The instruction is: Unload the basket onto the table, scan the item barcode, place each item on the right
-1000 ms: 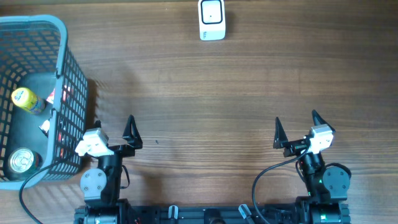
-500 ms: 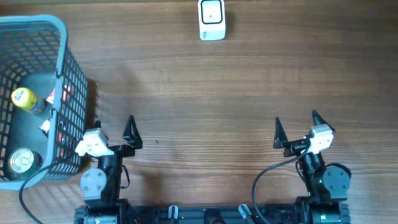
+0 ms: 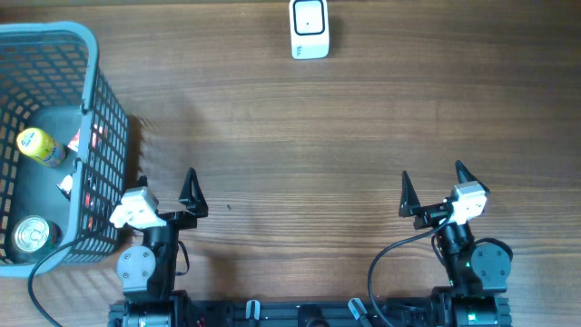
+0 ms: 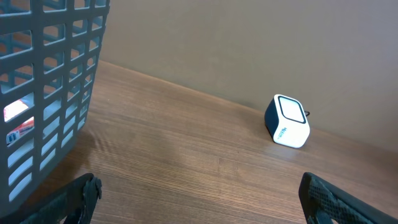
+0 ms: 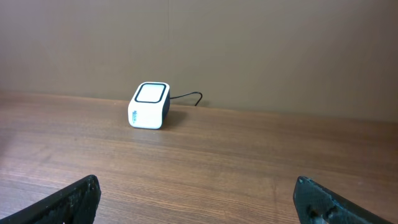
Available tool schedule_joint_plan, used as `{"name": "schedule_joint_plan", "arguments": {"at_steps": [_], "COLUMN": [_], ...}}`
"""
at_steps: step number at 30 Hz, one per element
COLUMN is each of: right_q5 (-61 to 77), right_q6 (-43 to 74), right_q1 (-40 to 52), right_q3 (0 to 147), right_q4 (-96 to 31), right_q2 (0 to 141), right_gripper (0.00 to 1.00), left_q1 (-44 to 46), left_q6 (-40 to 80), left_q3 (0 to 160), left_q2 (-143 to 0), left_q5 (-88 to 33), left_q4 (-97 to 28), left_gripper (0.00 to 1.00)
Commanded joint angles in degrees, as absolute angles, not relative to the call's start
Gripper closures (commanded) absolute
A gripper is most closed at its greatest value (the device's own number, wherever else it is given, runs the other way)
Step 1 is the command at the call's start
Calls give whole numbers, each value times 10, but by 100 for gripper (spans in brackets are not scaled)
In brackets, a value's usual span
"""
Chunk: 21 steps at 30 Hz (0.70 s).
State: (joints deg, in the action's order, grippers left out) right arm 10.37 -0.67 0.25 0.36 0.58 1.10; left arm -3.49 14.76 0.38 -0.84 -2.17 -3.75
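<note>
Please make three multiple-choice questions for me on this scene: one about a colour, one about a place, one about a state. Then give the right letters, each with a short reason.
1. What colour is the basket?
A. red
B. yellow
C. light blue

2. Where does the scanner stand?
A. inside the basket
B. at the far side of the table, near the middle
C. at the near right corner

3. How are the left pincer and the right pincer?
A. both open, holding nothing
B. both shut tight
C. left shut, right open

Answers:
1 C: its rim and grid are light blue.
2 B: the overhead view shows it alone at the far edge.
3 A: each stands wide, with only bare wood in the gap.
</note>
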Motion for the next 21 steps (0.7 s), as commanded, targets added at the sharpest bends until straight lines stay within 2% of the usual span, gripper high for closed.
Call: {"name": "schedule_joint_plan", "arguments": {"at_steps": [1, 10, 12, 21], "right_q5": [99, 99, 99, 99], "right_q6": [0, 0, 0, 1], "right_q1": [6, 6, 6, 6], "right_q3": [3, 3, 3, 3], "right_q4": [7, 7, 7, 7], "right_q2": [6, 6, 6, 6], "right_gripper": [0, 0, 0, 0], "left_q1": [-33, -33, -33, -33], "left_q6": [155, 155, 157, 172], "left_q3": [3, 3, 3, 47], "left_q2": [-5, -5, -5, -5], "left_q5": [-16, -36, -1, -47], "left_q4": [-44, -41, -39, -33], "left_gripper": [0, 0, 0, 0]}}
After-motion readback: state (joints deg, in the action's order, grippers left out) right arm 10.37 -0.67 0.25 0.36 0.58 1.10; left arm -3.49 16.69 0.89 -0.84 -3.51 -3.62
